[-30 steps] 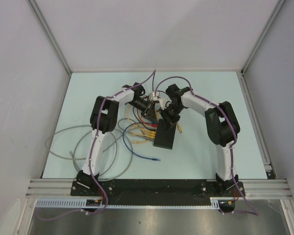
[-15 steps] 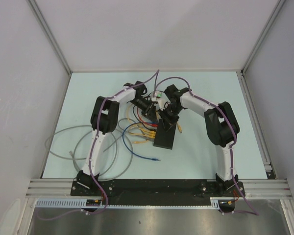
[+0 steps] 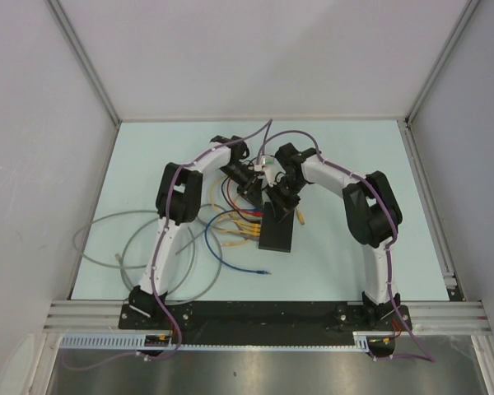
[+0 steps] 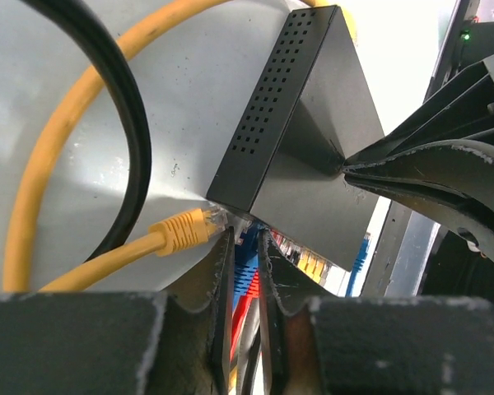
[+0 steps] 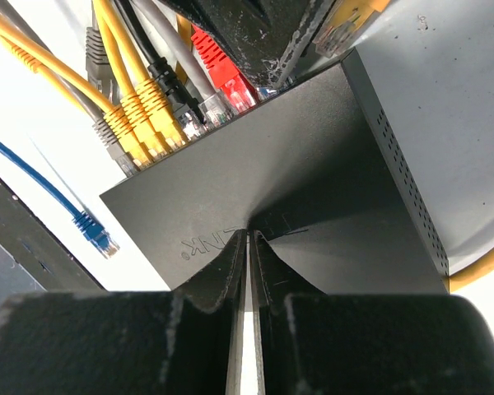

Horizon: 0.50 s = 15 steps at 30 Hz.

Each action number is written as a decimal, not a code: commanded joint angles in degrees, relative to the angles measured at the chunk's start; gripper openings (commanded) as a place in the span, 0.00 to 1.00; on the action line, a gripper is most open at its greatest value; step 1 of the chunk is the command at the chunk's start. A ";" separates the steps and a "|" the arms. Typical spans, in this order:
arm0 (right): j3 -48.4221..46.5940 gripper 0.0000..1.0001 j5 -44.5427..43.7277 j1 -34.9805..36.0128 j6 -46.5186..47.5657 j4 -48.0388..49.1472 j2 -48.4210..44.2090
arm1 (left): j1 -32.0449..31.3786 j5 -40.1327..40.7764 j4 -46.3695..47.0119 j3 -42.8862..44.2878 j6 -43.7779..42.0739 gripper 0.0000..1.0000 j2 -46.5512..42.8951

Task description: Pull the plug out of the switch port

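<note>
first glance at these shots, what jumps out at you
The black switch lies mid-table with both arms bent in over it: the right end effector rests its tips on the lid, and the left end effector sits at the socket edge. Next comes the row of yellow plugs and one red plug at its ports. To its left, loose grey cable loops across the table.

So the right gripper (image 5: 249, 239) is parked tip-down on top of the switch (image 5: 329, 156). The row of plugs (image 5: 152, 115) in its sockets sits just ahead of that gripper, off to the left in its wrist view, and one loose plug (image 5: 95, 233) lies on the table (image 5: 453, 74) beside it. The left gripper (image 4: 245, 247) is right up at the socket edge, with another plug (image 4: 185, 230) just beside one finger.
</note>
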<state>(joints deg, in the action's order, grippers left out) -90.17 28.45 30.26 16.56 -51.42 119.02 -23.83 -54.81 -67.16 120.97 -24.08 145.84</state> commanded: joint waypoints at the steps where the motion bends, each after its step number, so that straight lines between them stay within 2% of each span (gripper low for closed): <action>1: 1.66 0.10 -4.19 0.15 1.20 1.32 0.68 | 0.37 4.80 1.49 -3.26 -3.35 0.00 -0.90; 4: 2.19 0.06 -4.28 0.24 0.93 1.50 0.69 | 0.28 4.53 4.66 -9.42 -2.73 0.00 -3.54; 8: 2.54 0.00 -6.64 0.59 0.58 2.29 0.86 | 0.46 6.37 0.98 -3.67 -4.31 0.00 -1.53; 11: 2.63 0.00 -7.97 1.03 0.41 2.64 1.12 | 1.07 6.82 0.36 0.39 -3.53 0.00 -0.03; 15: 3.25 0.00 -7.88 1.29 0.23 2.46 1.12 | 1.51 6.03 0.89 -0.55 -3.08 0.00 -0.03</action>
<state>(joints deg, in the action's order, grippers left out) -89.71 27.44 31.05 16.05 -50.89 118.74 -23.68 -54.06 -67.05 119.24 -24.53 144.66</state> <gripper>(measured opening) 0.009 0.166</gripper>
